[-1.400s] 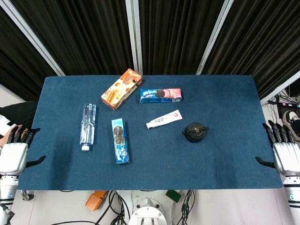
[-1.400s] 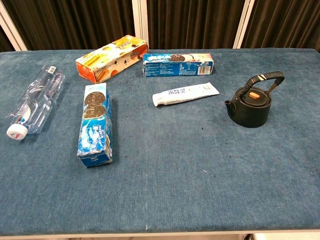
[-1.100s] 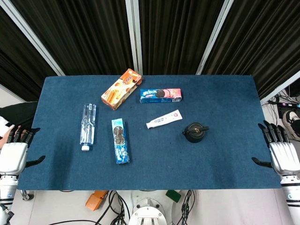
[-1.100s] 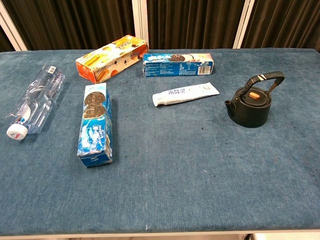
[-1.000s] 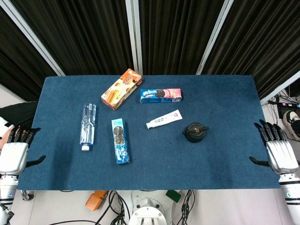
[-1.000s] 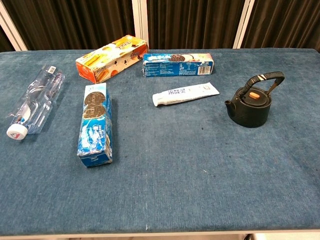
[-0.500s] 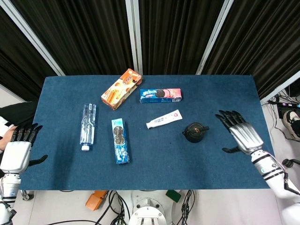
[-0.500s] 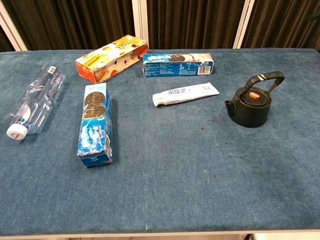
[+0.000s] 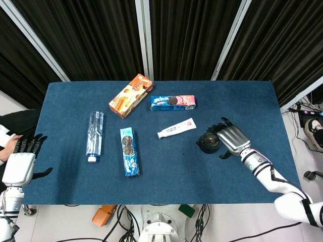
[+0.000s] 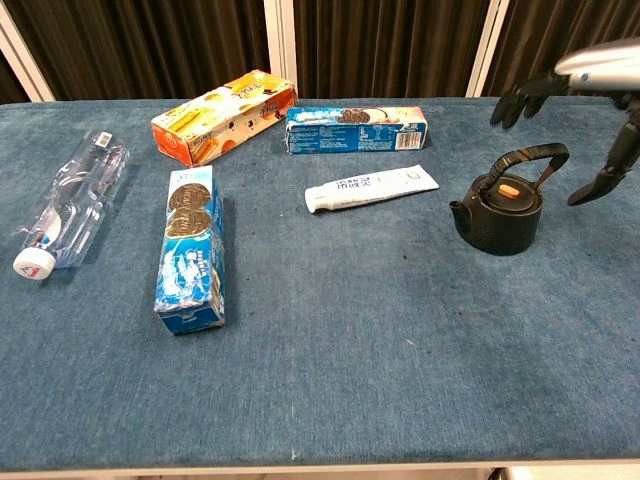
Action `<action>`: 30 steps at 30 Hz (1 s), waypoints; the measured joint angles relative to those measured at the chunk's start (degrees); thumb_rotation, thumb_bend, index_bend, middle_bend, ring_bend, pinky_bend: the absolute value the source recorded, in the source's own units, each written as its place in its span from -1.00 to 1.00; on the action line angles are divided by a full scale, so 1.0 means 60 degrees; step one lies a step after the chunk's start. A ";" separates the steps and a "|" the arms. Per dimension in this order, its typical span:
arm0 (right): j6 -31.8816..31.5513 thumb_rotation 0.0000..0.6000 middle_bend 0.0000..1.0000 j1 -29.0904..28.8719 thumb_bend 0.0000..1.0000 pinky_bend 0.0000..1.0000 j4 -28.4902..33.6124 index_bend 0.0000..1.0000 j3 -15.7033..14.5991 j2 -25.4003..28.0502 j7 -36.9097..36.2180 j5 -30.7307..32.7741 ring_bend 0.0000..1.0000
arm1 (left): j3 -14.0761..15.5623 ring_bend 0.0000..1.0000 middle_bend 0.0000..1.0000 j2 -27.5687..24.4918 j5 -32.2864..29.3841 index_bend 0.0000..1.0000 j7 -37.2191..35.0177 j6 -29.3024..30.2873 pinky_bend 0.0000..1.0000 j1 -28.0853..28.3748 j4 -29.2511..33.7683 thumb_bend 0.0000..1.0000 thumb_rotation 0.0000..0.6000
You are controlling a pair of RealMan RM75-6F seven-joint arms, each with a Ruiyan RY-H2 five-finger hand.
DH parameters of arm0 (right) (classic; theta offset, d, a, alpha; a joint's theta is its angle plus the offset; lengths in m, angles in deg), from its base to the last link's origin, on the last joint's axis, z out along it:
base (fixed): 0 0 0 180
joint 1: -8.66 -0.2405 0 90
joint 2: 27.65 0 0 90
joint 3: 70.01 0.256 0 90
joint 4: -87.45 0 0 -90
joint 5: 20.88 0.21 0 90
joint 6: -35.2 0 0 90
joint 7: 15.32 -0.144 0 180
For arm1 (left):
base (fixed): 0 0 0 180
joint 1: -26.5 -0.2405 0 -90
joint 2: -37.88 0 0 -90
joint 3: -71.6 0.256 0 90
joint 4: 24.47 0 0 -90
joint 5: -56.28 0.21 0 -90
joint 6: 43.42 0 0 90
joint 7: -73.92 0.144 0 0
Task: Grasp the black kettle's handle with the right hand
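The black kettle (image 9: pixel 207 143) (image 10: pixel 501 213) stands upright on the blue table, right of centre, its arched handle (image 10: pixel 533 156) raised over an orange lid knob. My right hand (image 9: pixel 231 138) (image 10: pixel 590 84) hovers just right of and above the kettle, fingers spread, palm down, touching nothing. In the chest view its fingers (image 10: pixel 520 100) reach over the handle with a gap beneath. My left hand (image 9: pixel 20 165) hangs off the table's left edge, fingers apart and empty.
A toothpaste tube (image 9: pixel 176 128) lies just left of the kettle. Further left are a blue cookie box (image 9: pixel 129 152) and a clear bottle (image 9: pixel 94 136). An orange box (image 9: pixel 130 95) and a blue-pink cookie box (image 9: pixel 173 102) sit at the back.
My right hand has swung in from beyond the table's right edge to just above and beside the kettle. The left hand has barely shifted. The objects stay put.
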 measured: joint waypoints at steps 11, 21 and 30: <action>0.0201 1.00 -0.19 -0.0469 -1.00 -0.94 -0.0529 -0.08 -0.0347 -0.0632 0.0396 0.0640 -0.23 | 0.0010 -1.00 -0.85 0.0046 0.0021 -0.77 -0.0063 -0.0003 -1.00 0.0013 -0.0077 -0.80 1.00; 0.0197 1.00 0.01 -0.0684 -1.00 -0.91 -0.0840 0.19 -0.0518 -0.0867 0.0383 0.0887 -0.02 | 0.0029 -1.00 -0.85 0.0081 0.0006 -0.77 -0.0103 -0.0003 -1.00 -0.0002 -0.0132 -0.80 1.00; 0.0419 1.00 0.11 -0.0820 -1.00 -0.89 -0.1032 0.32 -0.0657 -0.1028 0.0066 0.1047 0.10 | 0.0028 -1.00 -0.85 0.0119 -0.0044 -0.77 -0.0143 -0.0048 -1.00 0.0003 -0.0200 -0.80 1.00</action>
